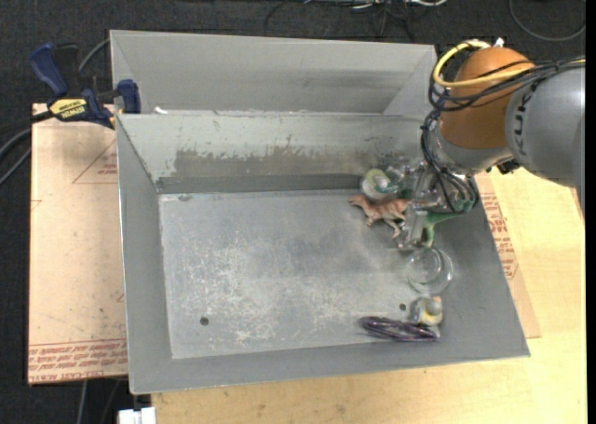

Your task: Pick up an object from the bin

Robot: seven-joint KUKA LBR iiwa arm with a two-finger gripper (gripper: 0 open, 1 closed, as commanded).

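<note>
My gripper (413, 219) hangs low over the right side of the bin, close to the right wall. Just to its left lies a small brown toy animal (379, 210), touching or nearly touching the gripper. A pale green and white round thing (377, 182) sits right behind the animal, by the back wall. Directly in front of the gripper lies a clear, round glass-like piece (429, 268).
Near the bin's front right corner lie a purple elongated thing (399, 329) and a small yellow and white piece (428, 310) beside it. The arm with its orange cover and cables reaches in over the right rim. The bin's left and middle floor is bare metal.
</note>
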